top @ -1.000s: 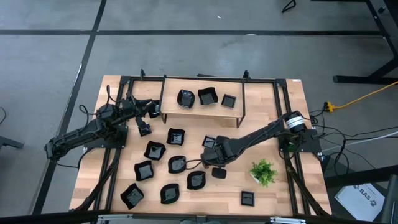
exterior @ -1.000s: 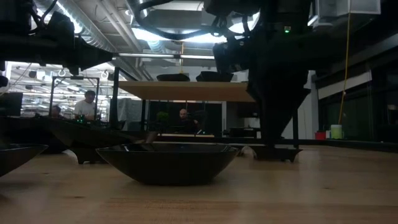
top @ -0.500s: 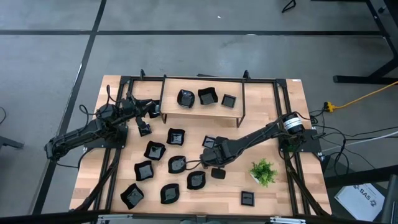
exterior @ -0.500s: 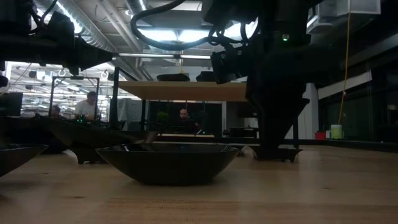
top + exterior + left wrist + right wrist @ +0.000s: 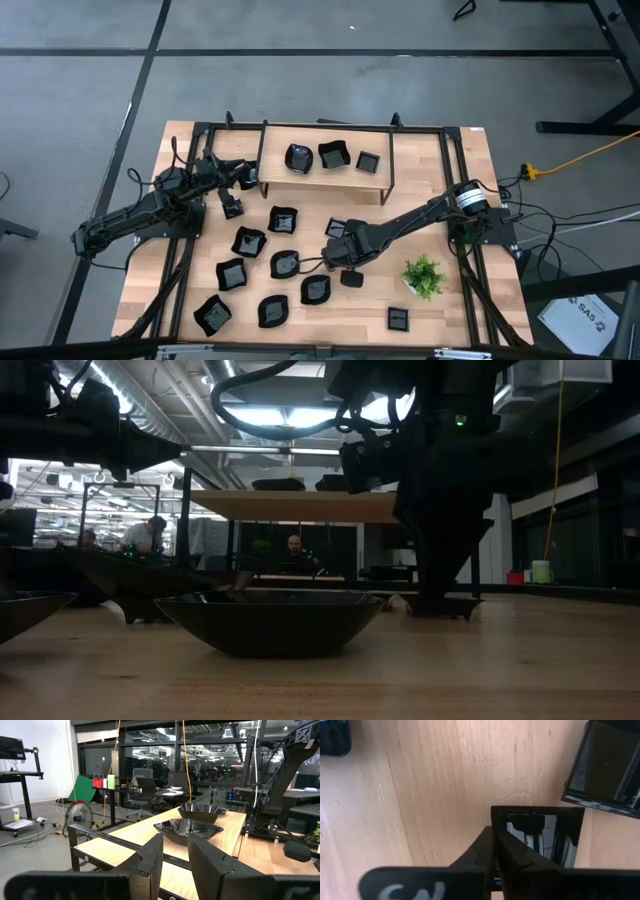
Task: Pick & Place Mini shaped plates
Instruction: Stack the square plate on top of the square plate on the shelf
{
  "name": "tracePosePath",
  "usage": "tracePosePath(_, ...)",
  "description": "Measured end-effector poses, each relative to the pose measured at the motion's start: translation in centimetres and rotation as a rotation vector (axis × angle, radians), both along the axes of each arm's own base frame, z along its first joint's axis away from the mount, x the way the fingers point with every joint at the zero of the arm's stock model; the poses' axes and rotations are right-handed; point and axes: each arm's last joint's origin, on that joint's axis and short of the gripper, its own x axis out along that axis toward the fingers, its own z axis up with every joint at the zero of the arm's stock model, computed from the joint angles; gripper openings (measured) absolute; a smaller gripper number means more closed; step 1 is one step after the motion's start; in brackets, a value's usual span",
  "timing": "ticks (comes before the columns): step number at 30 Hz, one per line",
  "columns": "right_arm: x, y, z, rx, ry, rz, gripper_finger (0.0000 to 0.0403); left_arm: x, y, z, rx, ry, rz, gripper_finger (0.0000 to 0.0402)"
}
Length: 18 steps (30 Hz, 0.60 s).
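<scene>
The left gripper (image 5: 232, 209) waits by the shelf (image 5: 270, 170), jaws released. Right gripper (image 5: 495, 845) is clenched on the near rim of a small square plate (image 5: 555, 832) mid-bench (image 5: 420, 795). These plates look light, stiff, glossy, probably slippery and chippable; thin rims suit pinching.

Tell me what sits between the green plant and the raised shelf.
In the high view, the right arm crosses the bare wood between the green plant and the raised shelf; no plate lies there.

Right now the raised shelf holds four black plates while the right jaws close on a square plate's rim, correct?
Not quite: the raised shelf holds three black plates, as the high view shows. The right gripper does pinch the square plate by its rim.
</scene>
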Motion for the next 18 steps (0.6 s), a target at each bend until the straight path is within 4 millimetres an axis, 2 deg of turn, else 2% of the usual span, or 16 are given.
tracePosePath(9,0.1,-0.1,0.2,-0.049,-0.014,0.016,0.0007,0.0,0.0,0.0,0.000,0.000,0.000,0.0086)
tracePosePath(18,1.1,0.2,1.9,-0.031,-0.068,0.007,0.0003,0.0,0.0,0.0,-0.001,0.000,-0.001,0.0086)
